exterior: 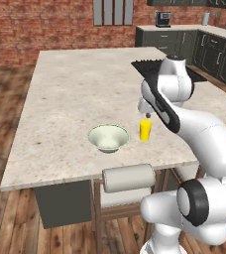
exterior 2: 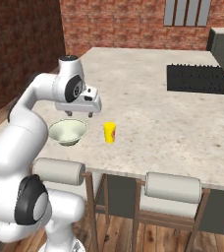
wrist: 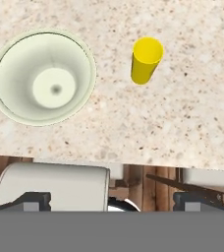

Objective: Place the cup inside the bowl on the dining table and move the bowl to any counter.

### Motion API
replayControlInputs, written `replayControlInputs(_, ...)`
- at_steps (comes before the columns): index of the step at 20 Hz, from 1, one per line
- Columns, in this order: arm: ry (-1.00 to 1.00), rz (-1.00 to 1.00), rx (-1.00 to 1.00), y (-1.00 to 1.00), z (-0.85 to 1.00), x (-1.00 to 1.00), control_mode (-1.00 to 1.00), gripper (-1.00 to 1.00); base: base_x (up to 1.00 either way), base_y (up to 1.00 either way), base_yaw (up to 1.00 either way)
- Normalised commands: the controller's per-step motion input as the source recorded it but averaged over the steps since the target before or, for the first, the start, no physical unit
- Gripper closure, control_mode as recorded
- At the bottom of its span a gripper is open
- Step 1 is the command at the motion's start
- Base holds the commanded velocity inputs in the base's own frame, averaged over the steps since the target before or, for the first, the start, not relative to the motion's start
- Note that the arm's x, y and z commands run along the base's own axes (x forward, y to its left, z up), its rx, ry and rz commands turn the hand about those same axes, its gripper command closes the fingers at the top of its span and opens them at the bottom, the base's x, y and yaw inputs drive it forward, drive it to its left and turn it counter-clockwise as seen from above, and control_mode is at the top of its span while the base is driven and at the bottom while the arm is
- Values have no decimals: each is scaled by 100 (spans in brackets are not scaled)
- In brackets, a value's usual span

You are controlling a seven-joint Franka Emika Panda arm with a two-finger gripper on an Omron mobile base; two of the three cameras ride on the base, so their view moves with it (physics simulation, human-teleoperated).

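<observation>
- My pincer [exterior 2: 82, 115] hangs left of centre in the right base view, its jaws spread wide, holding nothing.
- The yellow cup [wrist: 146, 60] stands upright on the dining table [exterior: 80, 89], upper right in my hand view.
- The bowl [wrist: 43, 76] sits upper left, beside the cup, not touching.

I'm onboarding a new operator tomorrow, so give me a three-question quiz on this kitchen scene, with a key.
1. True or false: the cup already sits inside the bowl.
2. How does the cup stand? A) upright B) on its side C) upside down
3. Fill in: the gripper hangs above the dining table with its jaws ____.

Key: 1 false, it stands on the table beside the bowl, apart from it. 2 A. 3 open, holding nothing.
</observation>
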Motion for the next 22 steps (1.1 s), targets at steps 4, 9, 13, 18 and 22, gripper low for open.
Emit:
replayControlInputs(4, 0, 0, 0, -19, 0, 19, -100, -100, 0, 0, 0)
replayControlInputs(9, 0, 0, 0, -24, 0, 19, -100, -100, 0, 0, 0)
replayControlInputs(13, 0, 0, 0, -19, -2, 13, -100, -100, 0, 0, 0)
replayControlInputs(18, 0, 0, 0, -17, 0, 14, -100, -100, 0, 0, 0)
replayControlInputs(22, 0, 0, 0, -14, 0, 18, -100, -100, 0, 0, 0)
